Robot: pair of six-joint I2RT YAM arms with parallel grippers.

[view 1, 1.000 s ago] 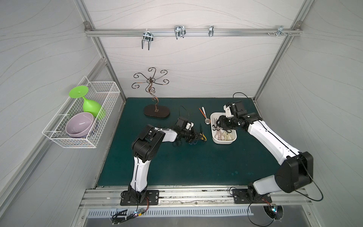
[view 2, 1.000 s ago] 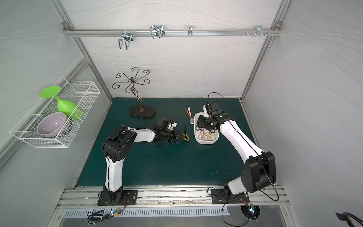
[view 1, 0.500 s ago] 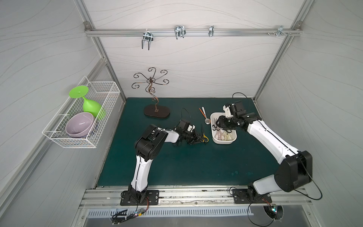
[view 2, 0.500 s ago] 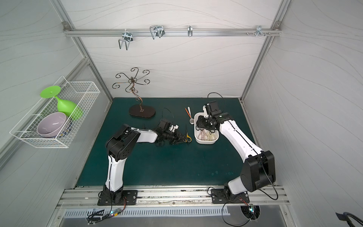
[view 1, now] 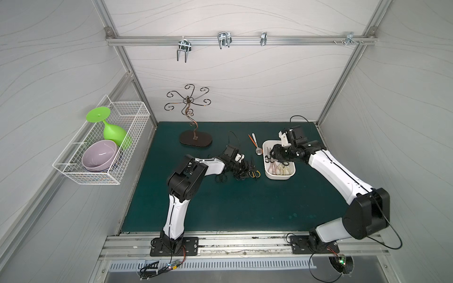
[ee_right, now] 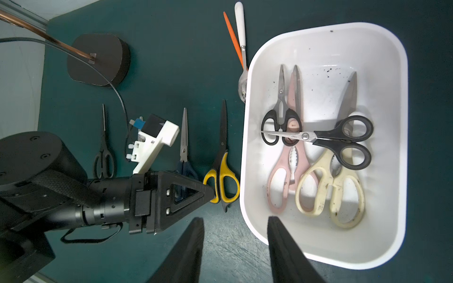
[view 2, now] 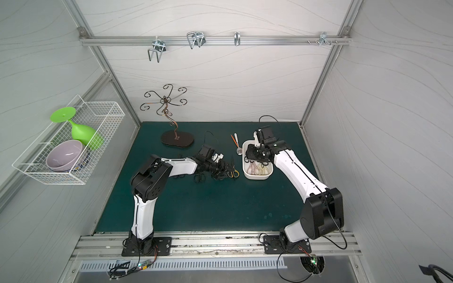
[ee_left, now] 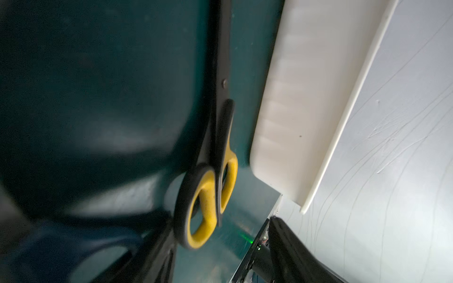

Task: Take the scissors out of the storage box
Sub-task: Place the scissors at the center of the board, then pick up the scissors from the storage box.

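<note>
I see my left pincer (ee_right: 209, 193) parted at the yellow-handled scissors (ee_right: 221, 176) lying on the worktop (ee_right: 171, 73) just left of the storage box (ee_right: 397, 171), right pincer (ee_right: 235, 220) parted (empty) above it.

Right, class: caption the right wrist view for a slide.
Four scissors in the white box; three more show on the mat beside it.

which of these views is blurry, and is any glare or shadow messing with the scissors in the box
Left wrist view: the yellow scissors are fairly sharp, whatever sits nearest the lens is a soft dark smear, and the box wall has a pale banded sheen. Right wrist view: crisp, with mild glare on the box floor and soft shadows under the pink scissors. Both top views: evenly lit and sharp, but the box contents look tiny.
</note>
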